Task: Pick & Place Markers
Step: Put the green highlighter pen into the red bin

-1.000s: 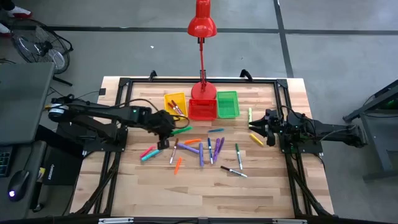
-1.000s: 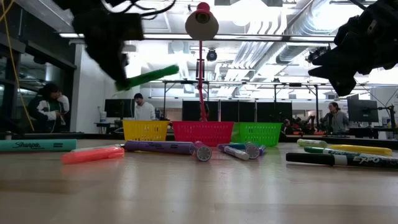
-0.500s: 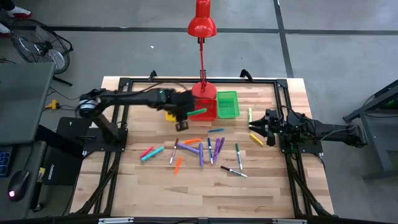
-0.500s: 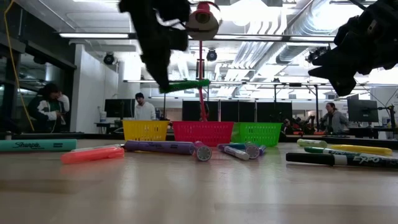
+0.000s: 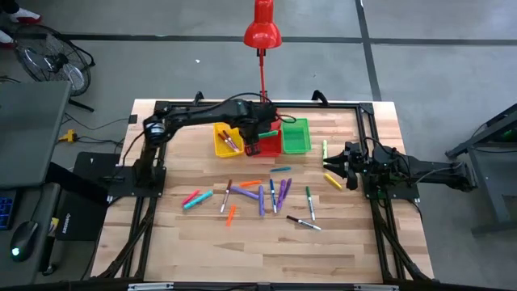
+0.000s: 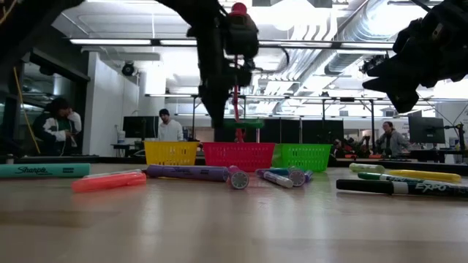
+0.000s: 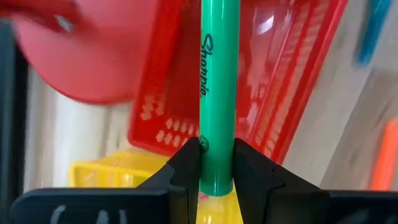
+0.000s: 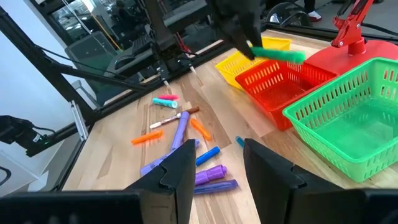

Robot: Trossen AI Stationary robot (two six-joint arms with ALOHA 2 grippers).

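My left gripper is shut on a green Sharpie marker and hangs over the red bin at the table's far side. In the low view the green marker lies level above the bins. Many coloured markers lie flat and scattered on the wood in the middle of the table. My right gripper is open and waits near the table's right edge, with a yellow marker lying beside it. My left gripper pinches the green marker near one end between its two fingers. The fingers come from above, pointing down, and lie across the marker. The marker is lifted clear and juts out level past the fingers, over the red bin.
A yellow bin, the red bin and a green bin stand in a row at the far side; the yellow one holds a few markers. A red desk lamp stands on its base behind the red bin. People sit in the room beyond.
My left arm has swung from the table's left middle toward the far edge and the right, carrying the green marker from above the scattered markers to above the red bin. The marker was tilted and is now level. The right arm has kept still.
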